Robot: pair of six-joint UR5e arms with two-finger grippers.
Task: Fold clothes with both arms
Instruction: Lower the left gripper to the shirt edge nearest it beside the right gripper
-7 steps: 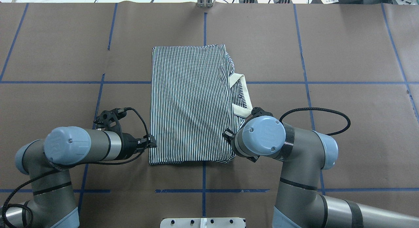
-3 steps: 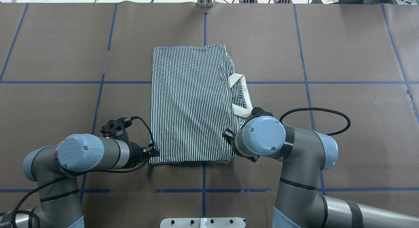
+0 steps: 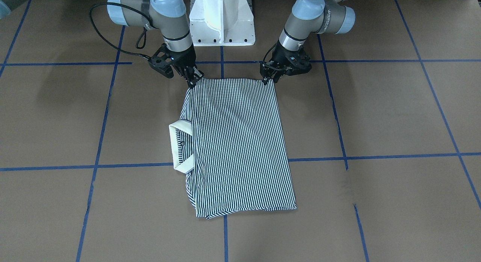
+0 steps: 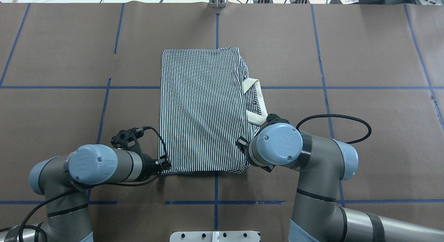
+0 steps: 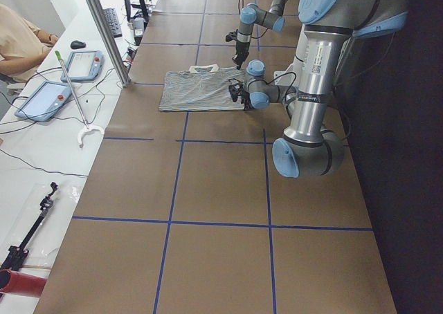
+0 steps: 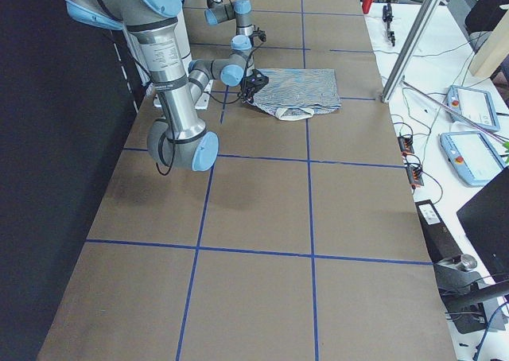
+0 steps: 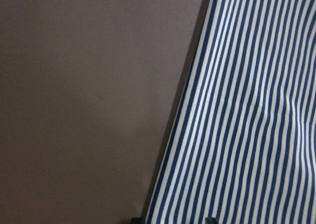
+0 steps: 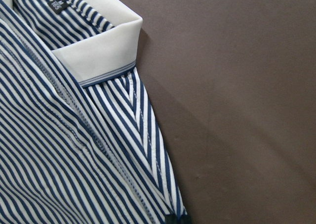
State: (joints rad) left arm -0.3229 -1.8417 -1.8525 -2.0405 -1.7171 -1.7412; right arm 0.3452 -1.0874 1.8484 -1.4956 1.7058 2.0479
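**Mid-table: the shirt looks one fold or so from done**

On the middle of the brown paper-covered table with blue tape lines (image 4: 364, 44), the navy-and-white striped polo shirt (image 4: 199, 110) lies flat as a tidy long rectangle. No sleeve shows, and only its cream collar (image 3: 179, 145) pokes out toward the table's right edge. So the sideways folds look done to me. What's left is probably bringing the end nearest the robot's edge over to the far end, maybe more than once.

The black left gripper (image 4: 166, 164) sits at the shirt's near-left corner. Its jaws look parted: the left wrist view shows two dark fingertips (image 7: 211, 220) apart, with striped hem between them. The black right gripper (image 3: 192, 81) is pinching the near-right corner.

Overhead hides the right gripper partly under its own pale blue wrist cap (image 4: 279, 144); the front-facing camera shows it fine. Only the right wrist view catches the small dark label (image 8: 57, 6) inside the collar.
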